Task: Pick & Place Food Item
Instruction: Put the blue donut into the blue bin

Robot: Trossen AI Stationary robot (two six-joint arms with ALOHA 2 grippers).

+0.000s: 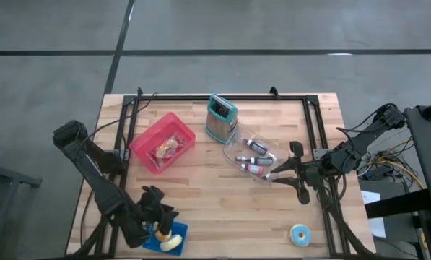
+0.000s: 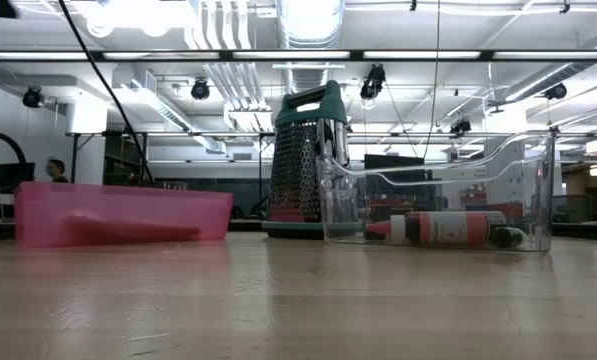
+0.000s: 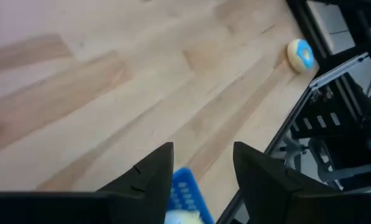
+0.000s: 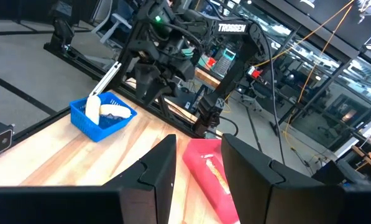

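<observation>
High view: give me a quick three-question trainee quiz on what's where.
1. True or false: the left gripper hangs above the blue basket at the table's near left corner.
2. What stands right beside the clear bin on its far side? A) a grater B) a kettle C) a mug
3. Fill in: the right gripper is open beside the clear bin, which holds small ____.

Key
1. True.
2. A, the green-handled grater.
3. Bottles; the red bin holds a wrapped food item instead.
</observation>
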